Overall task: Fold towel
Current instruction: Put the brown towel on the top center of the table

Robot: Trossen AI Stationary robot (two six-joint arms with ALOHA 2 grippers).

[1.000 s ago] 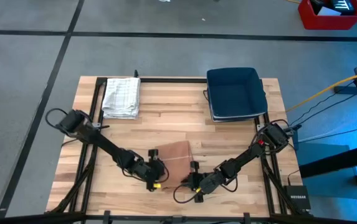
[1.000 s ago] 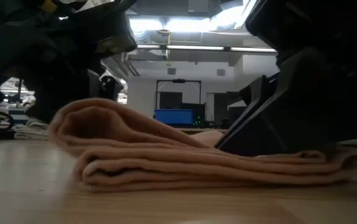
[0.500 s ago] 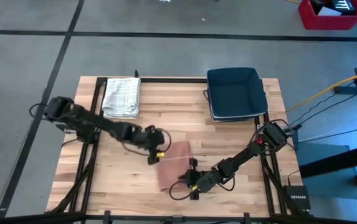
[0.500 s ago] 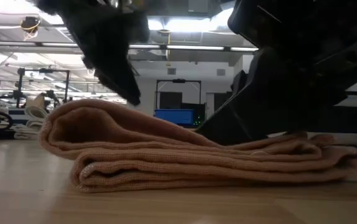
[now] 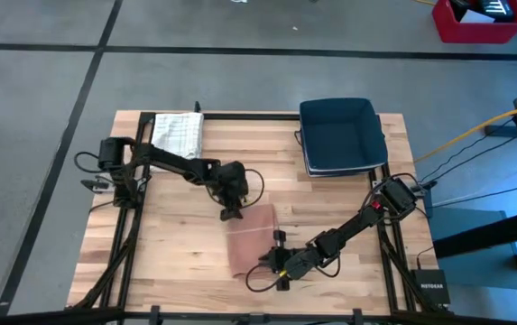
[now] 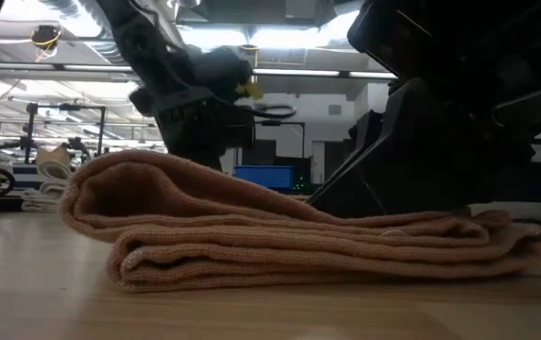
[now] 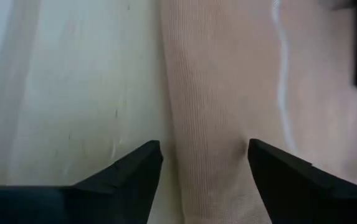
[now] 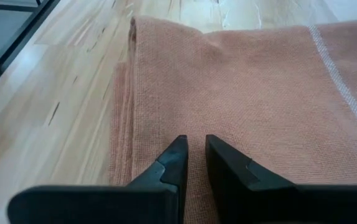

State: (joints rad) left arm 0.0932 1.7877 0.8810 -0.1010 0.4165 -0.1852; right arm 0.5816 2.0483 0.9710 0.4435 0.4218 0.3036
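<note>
High view has the blue bin and checkered cloth well clear — left gripper spread wide above the towel, right gripper narrow, pressing it.

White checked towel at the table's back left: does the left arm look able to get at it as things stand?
Probably yes. The left gripper hangs open over the near folded peach towel, holding nothing, and bare tabletop lies between it and the white checked towel. The right gripper is on the peach towel's front edge, well clear.
</note>
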